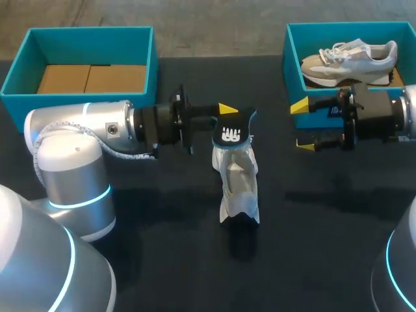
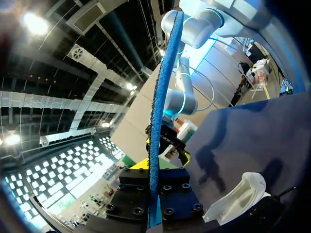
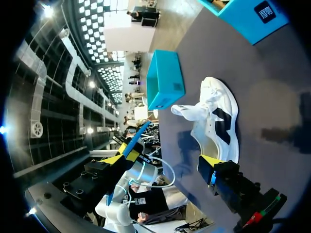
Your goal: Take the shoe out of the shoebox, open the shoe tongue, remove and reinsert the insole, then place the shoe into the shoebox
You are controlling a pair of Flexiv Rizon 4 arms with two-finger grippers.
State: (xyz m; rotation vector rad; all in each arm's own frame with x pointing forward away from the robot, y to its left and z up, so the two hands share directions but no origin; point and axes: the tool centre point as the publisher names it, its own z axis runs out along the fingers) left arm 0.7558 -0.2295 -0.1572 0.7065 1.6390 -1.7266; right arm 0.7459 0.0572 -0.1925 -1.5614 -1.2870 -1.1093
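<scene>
Black table [image 1: 169,260] carries the white shoe [image 1: 238,185], out of its box, tongue folded out; just over the shoe's far end my left jaws clench the insole [image 1: 231,130], left arm [image 1: 123,130] stretched level; right of the shoe, by the shoebox [image 1: 292,52], my right jaws stand released. Reinsertion, I judge, wants the insole tipped toe-first, with the right arm bracing the heel.
</scene>
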